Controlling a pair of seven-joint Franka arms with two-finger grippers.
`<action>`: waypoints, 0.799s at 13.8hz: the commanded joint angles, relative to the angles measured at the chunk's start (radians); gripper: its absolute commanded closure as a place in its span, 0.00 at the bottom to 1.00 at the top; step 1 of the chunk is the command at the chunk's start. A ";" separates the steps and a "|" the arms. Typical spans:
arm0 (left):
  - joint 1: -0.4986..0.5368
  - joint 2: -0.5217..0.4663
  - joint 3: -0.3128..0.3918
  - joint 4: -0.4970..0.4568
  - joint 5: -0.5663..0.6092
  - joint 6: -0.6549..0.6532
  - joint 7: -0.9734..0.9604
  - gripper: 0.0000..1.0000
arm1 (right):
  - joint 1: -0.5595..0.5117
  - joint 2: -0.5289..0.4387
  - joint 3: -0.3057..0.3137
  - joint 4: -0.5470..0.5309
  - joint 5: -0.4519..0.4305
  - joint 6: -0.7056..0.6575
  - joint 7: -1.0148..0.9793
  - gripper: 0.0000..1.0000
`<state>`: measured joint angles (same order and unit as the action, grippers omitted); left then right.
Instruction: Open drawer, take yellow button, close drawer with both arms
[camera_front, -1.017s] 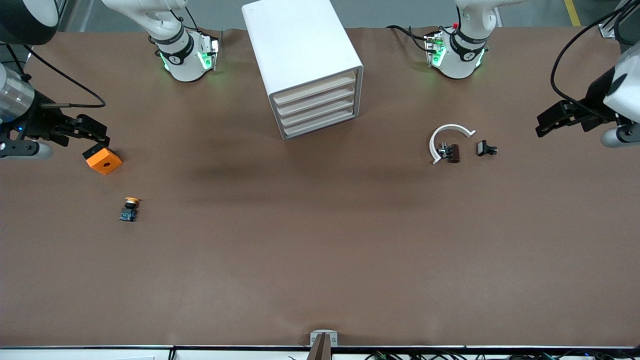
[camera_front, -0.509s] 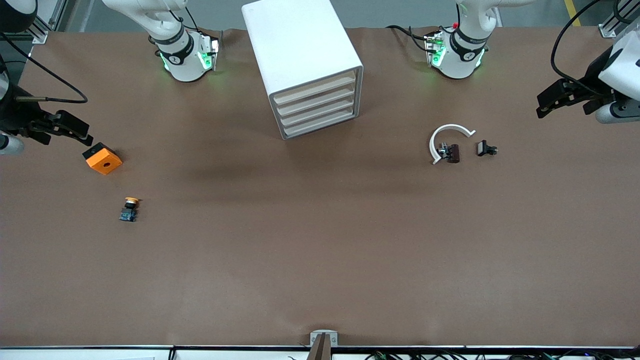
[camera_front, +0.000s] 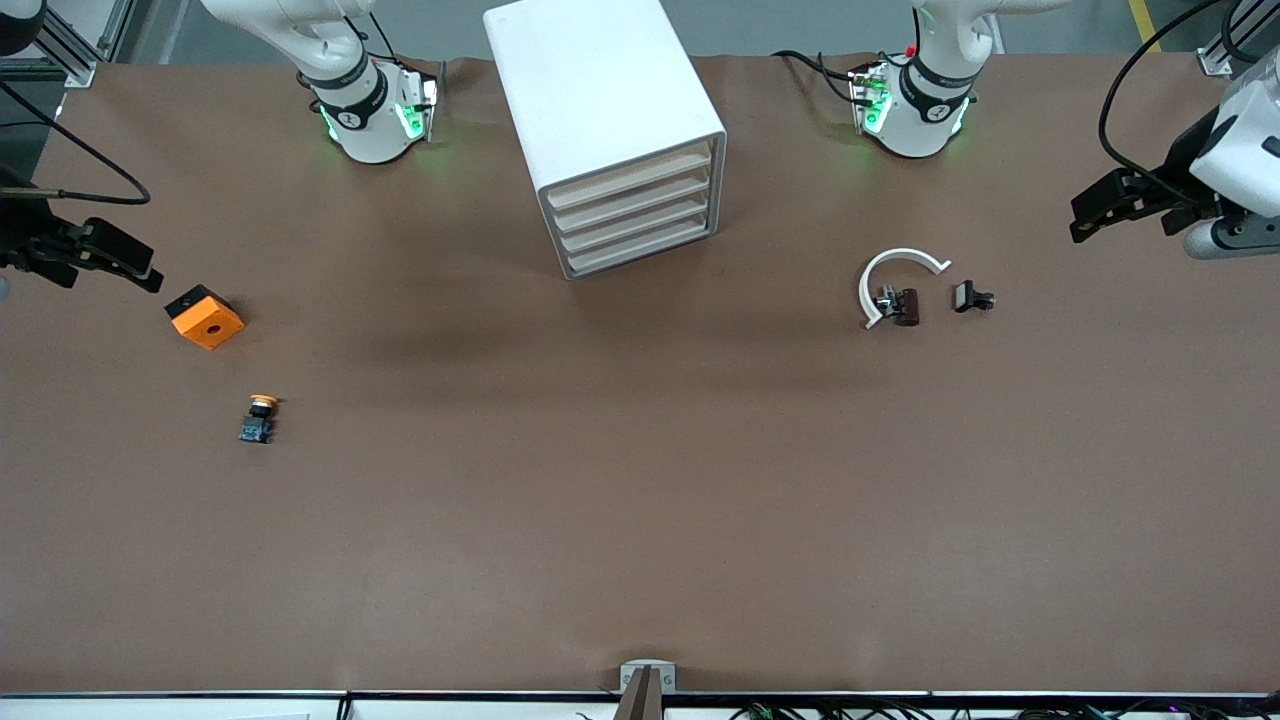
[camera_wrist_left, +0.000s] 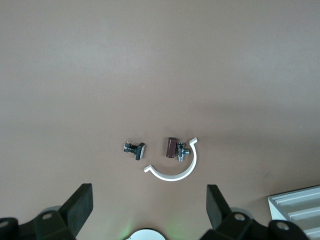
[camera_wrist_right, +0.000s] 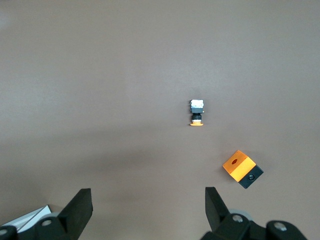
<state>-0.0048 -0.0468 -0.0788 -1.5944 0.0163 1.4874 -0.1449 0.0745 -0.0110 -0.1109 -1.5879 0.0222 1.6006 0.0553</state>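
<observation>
Drawer (camera_front: 628, 183) shut; button (camera_front: 260, 417) out on table, near right arm's end.
Left gripper (camera_front: 1098, 203) and right gripper (camera_front: 115, 257): wide open, empty, parked over opposite table ends, apparently clear of the work.

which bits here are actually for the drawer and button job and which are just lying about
For the job:
- top drawer of the white cabinet, shut
- button, on the table toward the right arm's end
- left tool, open
- right tool, open

Lying about:
- orange block
- white curved piece
- brown clip
- black clip
</observation>
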 joint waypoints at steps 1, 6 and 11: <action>-0.011 0.008 0.010 0.030 0.007 0.001 0.016 0.00 | 0.022 0.006 -0.018 0.019 0.012 -0.010 0.005 0.00; -0.009 0.002 0.008 0.030 0.004 0.001 0.015 0.00 | 0.022 0.013 -0.020 0.036 0.012 -0.011 0.004 0.00; -0.007 -0.016 0.008 0.011 0.001 -0.016 0.016 0.00 | 0.022 0.013 -0.021 0.036 0.012 -0.017 0.003 0.00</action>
<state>-0.0064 -0.0469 -0.0773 -1.5750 0.0163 1.4868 -0.1447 0.0803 -0.0076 -0.1151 -1.5769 0.0222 1.6004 0.0553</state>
